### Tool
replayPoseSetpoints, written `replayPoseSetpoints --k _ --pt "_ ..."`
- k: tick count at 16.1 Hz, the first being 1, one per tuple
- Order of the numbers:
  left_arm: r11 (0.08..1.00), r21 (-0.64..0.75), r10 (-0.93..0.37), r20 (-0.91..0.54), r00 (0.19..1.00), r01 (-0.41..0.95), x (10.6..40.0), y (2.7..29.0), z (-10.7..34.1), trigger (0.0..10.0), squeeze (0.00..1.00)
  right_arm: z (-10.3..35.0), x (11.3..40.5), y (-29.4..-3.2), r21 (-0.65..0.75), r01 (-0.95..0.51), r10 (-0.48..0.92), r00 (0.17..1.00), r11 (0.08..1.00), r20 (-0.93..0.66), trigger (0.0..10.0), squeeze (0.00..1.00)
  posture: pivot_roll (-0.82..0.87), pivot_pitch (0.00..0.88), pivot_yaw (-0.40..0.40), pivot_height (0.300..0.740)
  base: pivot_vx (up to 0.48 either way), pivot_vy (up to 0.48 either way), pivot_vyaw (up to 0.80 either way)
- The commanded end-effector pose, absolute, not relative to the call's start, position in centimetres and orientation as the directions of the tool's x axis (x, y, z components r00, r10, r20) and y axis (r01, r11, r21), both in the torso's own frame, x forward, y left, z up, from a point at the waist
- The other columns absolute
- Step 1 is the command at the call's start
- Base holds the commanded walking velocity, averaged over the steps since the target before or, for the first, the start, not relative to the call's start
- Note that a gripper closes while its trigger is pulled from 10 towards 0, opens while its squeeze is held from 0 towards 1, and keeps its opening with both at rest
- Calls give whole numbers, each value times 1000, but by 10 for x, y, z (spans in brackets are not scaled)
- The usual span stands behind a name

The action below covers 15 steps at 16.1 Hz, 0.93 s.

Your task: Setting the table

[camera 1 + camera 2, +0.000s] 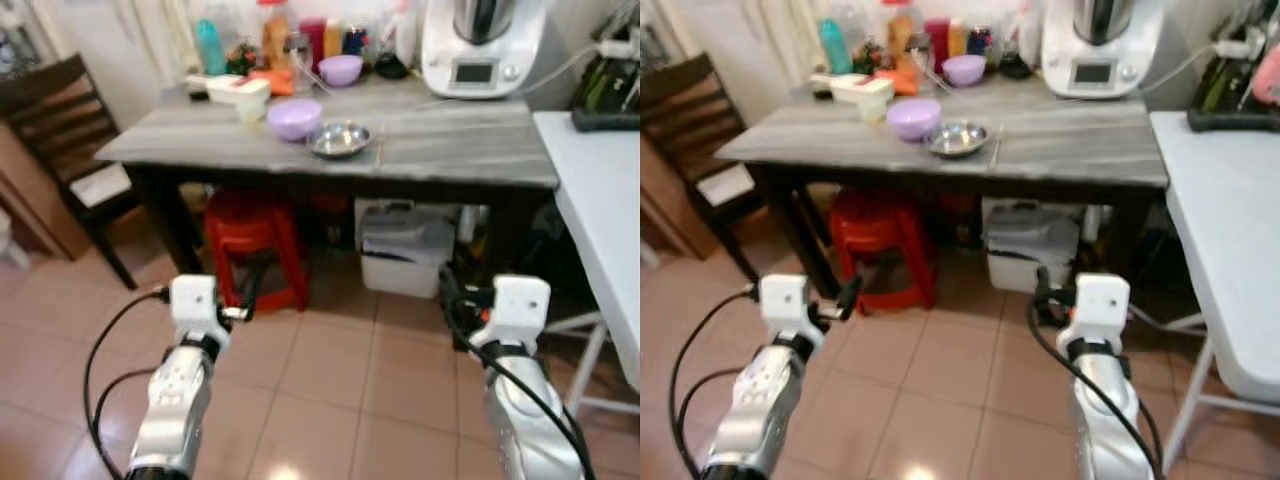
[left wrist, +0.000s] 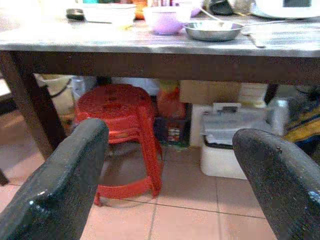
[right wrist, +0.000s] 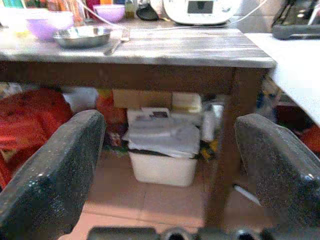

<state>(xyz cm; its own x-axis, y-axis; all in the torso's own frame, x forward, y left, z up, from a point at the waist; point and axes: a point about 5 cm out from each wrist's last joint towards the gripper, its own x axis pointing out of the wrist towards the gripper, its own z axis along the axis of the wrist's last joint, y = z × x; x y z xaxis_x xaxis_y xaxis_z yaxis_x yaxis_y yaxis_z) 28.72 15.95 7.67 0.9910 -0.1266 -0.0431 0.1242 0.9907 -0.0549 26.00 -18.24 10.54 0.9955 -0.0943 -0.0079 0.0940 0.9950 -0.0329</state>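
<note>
Standing before the robot is a grey wood-grain table (image 1: 440,140) on dark legs, with tiled floor (image 1: 340,400) open between it and both arms. No brand or lettering can be read anywhere; the white kitchen machine (image 1: 483,45) at the far right of the table shows only a small grey display, too blurred to make out. Near the table's front edge sit a lilac bowl (image 1: 294,117) and, just right of it and touching or nearly so, a shallow steel bowl (image 1: 339,139); a piece of cutlery (image 3: 116,44) lies just right of the steel bowl, near the edge. A white lidded box (image 1: 238,90) and a second lilac bowl (image 1: 341,69) stand farther back among bottles. The front of the right half of the tabletop is mostly bare. Under the table are a red stool (image 1: 252,240) to the left and a white lidded bin (image 1: 405,255) to the right. A dark chair (image 1: 60,130) stands off the table's left end, and a white table (image 1: 600,220) closes in on the right. The left gripper (image 2: 170,185) and right gripper (image 3: 170,175) are held low, short of the table, each with its jaws spread wide and holding nothing.
</note>
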Motion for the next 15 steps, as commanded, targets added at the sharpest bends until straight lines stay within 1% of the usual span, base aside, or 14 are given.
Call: replayPoseSetpoints --k 1,7,15 --pt "991 -46 -128 -31 991 127 288 166 80 10000 0 109 262 -178 -19 87 -87 996 996 4 10000 0 -121 0 91 740 0 0 0" --pt "987 -52 -151 -19 988 150 287 164 81 10000 0 109 262 -179 -27 84 -84 996 996 6 10000 0 -118 0 90 740 0 0 0" --pt "982 -74 -174 -10 985 172 287 160 83 10000 0 112 263 -181 -22 102 -102 995 995 19 10000 0 -116 0 90 740 0 -463 0"
